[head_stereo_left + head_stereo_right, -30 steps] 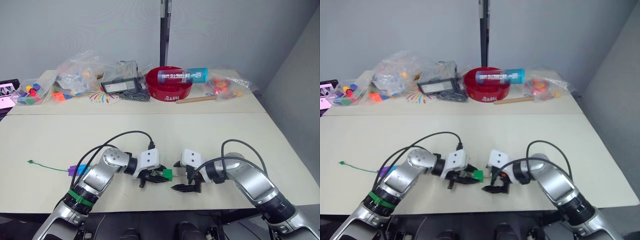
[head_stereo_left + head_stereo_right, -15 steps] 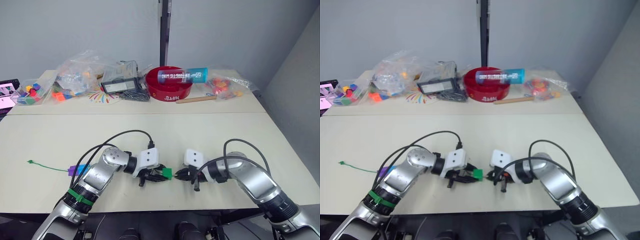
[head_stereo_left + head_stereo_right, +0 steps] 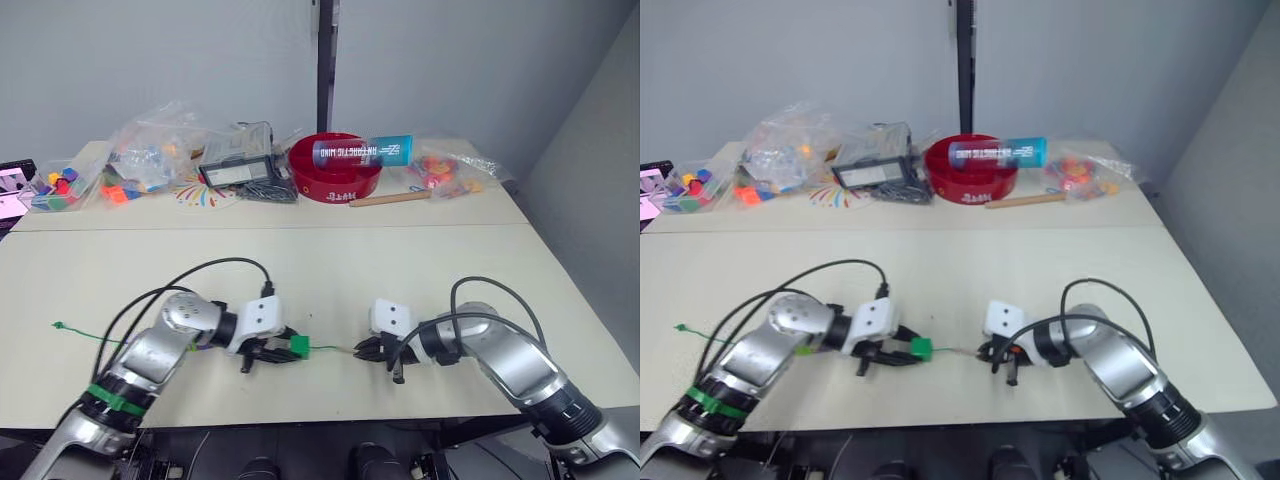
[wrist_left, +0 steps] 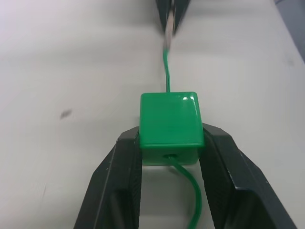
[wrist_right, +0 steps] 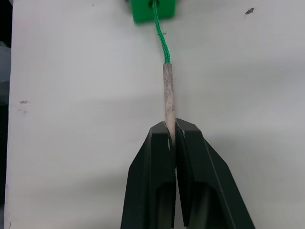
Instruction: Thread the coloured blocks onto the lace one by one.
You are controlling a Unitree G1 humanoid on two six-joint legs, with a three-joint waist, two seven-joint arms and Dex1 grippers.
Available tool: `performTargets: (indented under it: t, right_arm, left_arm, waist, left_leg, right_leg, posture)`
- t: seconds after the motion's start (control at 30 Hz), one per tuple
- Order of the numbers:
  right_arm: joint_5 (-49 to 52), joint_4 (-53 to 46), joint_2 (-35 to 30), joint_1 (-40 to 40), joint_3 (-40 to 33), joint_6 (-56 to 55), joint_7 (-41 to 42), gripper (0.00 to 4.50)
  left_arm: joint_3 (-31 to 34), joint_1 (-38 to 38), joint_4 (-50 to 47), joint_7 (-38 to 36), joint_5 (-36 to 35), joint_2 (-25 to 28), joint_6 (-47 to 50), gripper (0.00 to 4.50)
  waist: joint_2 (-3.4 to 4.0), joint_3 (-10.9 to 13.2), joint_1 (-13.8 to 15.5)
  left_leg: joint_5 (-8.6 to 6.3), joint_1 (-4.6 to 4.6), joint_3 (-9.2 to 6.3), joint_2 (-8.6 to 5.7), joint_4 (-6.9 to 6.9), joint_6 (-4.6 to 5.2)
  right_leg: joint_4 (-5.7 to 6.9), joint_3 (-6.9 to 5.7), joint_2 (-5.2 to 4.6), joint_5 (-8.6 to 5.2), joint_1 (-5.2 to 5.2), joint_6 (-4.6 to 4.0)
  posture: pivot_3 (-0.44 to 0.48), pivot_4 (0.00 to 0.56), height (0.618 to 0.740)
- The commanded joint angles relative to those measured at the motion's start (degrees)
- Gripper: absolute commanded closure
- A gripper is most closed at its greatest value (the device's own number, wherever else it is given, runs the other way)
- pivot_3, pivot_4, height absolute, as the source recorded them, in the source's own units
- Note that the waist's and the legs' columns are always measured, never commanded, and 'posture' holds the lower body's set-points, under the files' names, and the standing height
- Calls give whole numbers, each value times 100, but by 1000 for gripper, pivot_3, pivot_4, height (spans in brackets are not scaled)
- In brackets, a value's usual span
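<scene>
Head views: the left gripper (image 3: 283,347), clamped on a green block (image 3: 298,346), has drawn back toward the robot's left since a second ago, when it sat almost touching the right gripper (image 3: 366,350). A short run of green lace (image 3: 330,348) now shows between the two, so the block is sliding down the lace while the right gripper pinches the tip. This block looks threaded and on its way along the string. The lace's far end trails across the cream table (image 3: 420,265) to a knot (image 3: 58,325) well off to the robot's left.

At the table's back edge a blue tube (image 3: 362,152) lies across a red bowl (image 3: 335,170); both carry writing too small to read. Clear bags of toy pieces (image 3: 150,155) sit beside them.

Left wrist view: two black fingers (image 4: 116,181) grip the green block (image 4: 169,126) by its sides. The lace (image 4: 166,72) leaves the far face toward the other gripper and curls out of the near hole.

Right wrist view: the fingers (image 5: 155,183) are closed on the pale stiff tip (image 5: 168,98), with green cord running to the block (image 5: 152,9). No label is visible.
</scene>
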Motion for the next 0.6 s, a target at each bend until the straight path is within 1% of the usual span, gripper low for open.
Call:
performTargets:
  t: [0.03,0.17,0.27,0.47,0.6]
  right_arm:
    - [-46,-168,-141,-24,-47,-87,117,4500]
    - [-31,-177,-154,-29,-73,-105,134,4500]
    - [-23,-188,-142,-48,-87,-106,150,4500]
    - [-5,-276,-135,-43,-103,-127,190,4500]
    - [-17,-245,-174,-30,-163,-148,192,4500]
  left_arm:
    - [316,332,504,-202,169,585,-419,3304]
    - [605,579,1067,-396,173,1074,-872,3304]
    - [751,656,1503,-516,164,1346,-1196,3304]
    - [831,799,2316,-717,263,1685,-1702,3304]
    - [869,917,2620,-740,310,1794,-1946,3304]
  waist:
    - [0,0,-26]
    - [0,0,-110]
    - [0,0,-168]
    - [0,0,-226]
    - [1,0,-284]
  left_leg:
    - [0,1,1,0,0,0]
    - [0,12,2,5,-1,0]
    - [-1,27,7,13,-8,2]
    - [-2,72,23,16,-16,3]
    - [-3,79,27,20,-18,5]
  right_leg:
    - [1,0,0,0,0,0]
    - [5,0,5,0,4,-2]
    - [8,5,16,1,5,-8]
    - [55,21,23,-34,14,-1]
    - [89,29,30,-54,14,-6]
  posture:
    - [0,150,731]
    - [0,150,731]
    - [0,150,731]
    - [0,150,731]
    - [0,150,731]
